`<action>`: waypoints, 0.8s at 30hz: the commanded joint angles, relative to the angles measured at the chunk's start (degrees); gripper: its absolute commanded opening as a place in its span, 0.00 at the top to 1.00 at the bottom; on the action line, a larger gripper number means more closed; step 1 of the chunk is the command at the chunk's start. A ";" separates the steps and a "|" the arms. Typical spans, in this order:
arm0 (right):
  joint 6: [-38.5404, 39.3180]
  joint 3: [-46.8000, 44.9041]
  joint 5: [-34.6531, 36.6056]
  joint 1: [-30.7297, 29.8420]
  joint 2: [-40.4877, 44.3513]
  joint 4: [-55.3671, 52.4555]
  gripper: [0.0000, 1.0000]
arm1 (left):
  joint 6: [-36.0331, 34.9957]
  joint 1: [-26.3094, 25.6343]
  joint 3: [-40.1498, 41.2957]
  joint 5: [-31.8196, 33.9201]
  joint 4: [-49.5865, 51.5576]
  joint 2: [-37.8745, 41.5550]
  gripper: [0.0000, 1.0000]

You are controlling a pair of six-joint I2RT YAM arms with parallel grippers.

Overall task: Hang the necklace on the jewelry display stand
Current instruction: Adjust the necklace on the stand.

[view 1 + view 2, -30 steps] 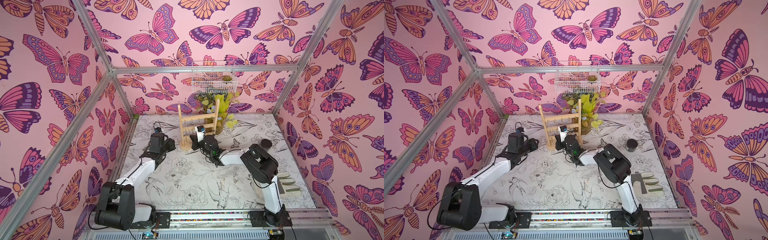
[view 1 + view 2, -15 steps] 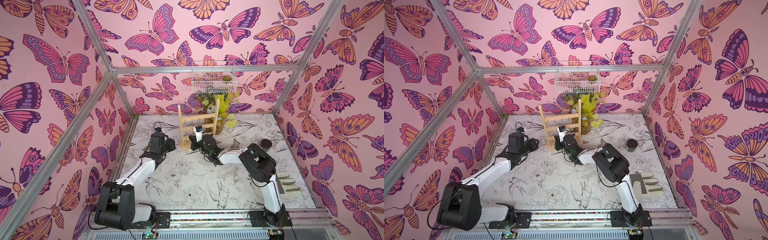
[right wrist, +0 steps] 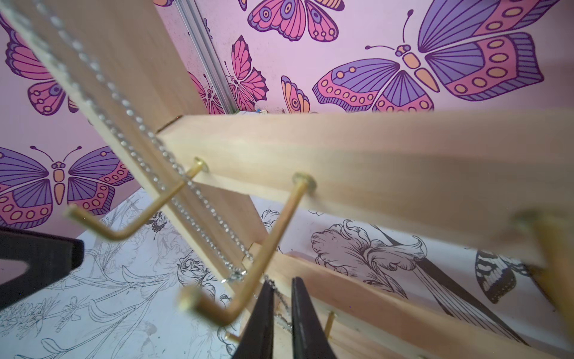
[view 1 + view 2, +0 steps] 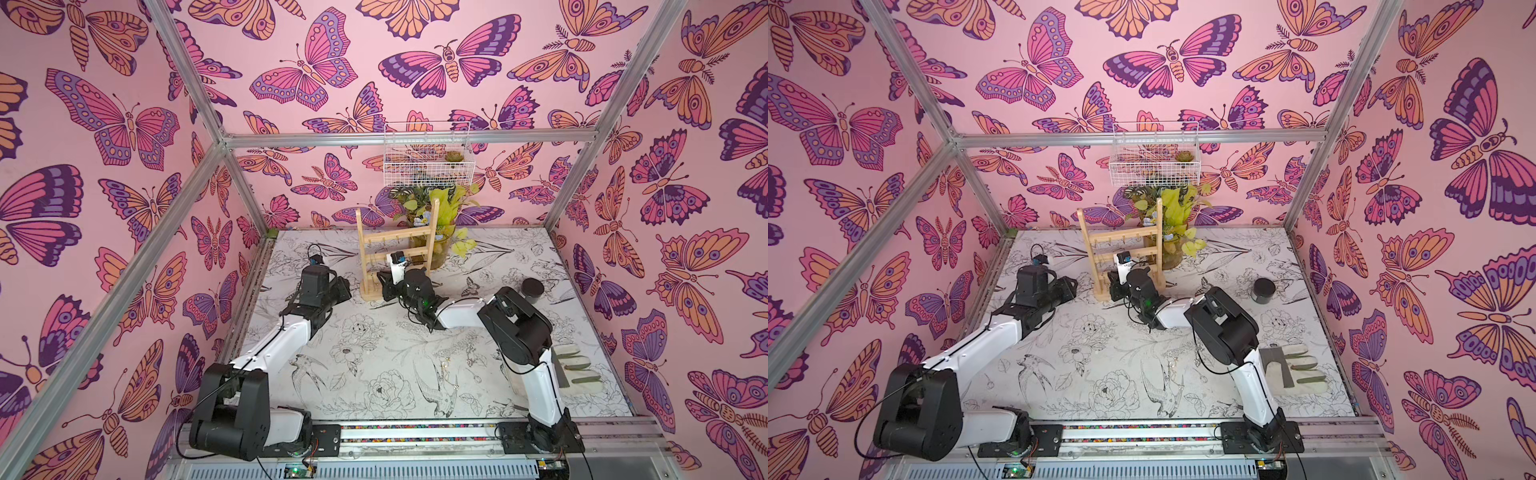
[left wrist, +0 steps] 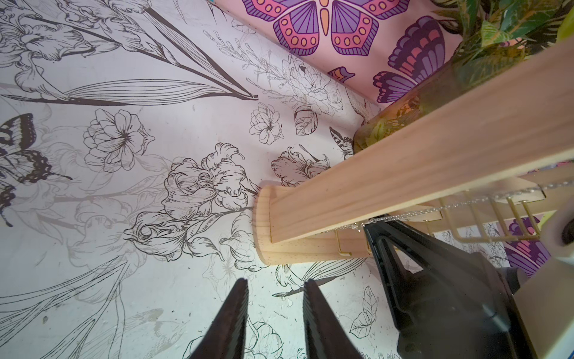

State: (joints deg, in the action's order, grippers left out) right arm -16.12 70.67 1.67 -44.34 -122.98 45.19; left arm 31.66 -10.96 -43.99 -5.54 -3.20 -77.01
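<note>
The right tool [image 3: 282, 287] is seen with jaws parted by a narrow gap, and the lower end of the necklace [image 3: 236, 275] lies loose between them. The left tool [image 5: 275, 281] is held open and empty beside the base of the jewelry display stand [image 5: 403, 174]. The necklace's 2 strands are drawn up the stand and out of view, so hanging is judged nearly done; only withdrawal past the gold hooks [image 3: 275, 236] is left.

The flower-printed table [image 4: 374, 357] bears the jewelry display stand [image 4: 395, 239], a plant vase [image 4: 441, 254] just behind it, a dark pot [image 4: 532, 289] and a glove [image 4: 578, 375] well apart from it.
</note>
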 commanded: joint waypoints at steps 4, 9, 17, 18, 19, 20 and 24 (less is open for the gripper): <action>1.18 -0.19 -0.50 -0.31 1.76 -0.49 0.84 | 0.23 -0.57 0.84 0.71 -0.84 -1.29 0.67; 1.75 -2.00 -0.62 -0.32 3.80 -0.74 0.76 | 0.36 -1.28 0.83 1.13 -0.75 -1.38 0.67; 2.28 -5.97 -1.36 -0.36 8.53 -0.37 0.69 | 0.44 -2.53 0.68 2.63 0.24 0.01 0.67; 2.09 -6.42 -1.41 -0.32 9.18 -0.58 0.67 | 0.49 -2.62 0.67 2.73 0.57 0.25 0.67; 2.00 -6.80 -1.45 -0.36 9.99 -1.19 0.65 | 0.49 -2.74 0.57 2.94 1.02 0.48 0.67; 2.04 -7.16 -1.65 -0.31 10.75 -1.95 0.64 | 0.50 -2.91 0.32 3.03 1.54 0.78 0.67; 1.03 -7.86 -3.12 0.24 13.40 -7.66 0.57 | 0.49 -4.16 0.03 3.61 4.50 2.11 0.67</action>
State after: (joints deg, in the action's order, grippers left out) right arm -14.83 63.31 0.30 -44.31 -111.98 42.04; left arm 32.03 -14.13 -43.99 -3.16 -1.52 -76.82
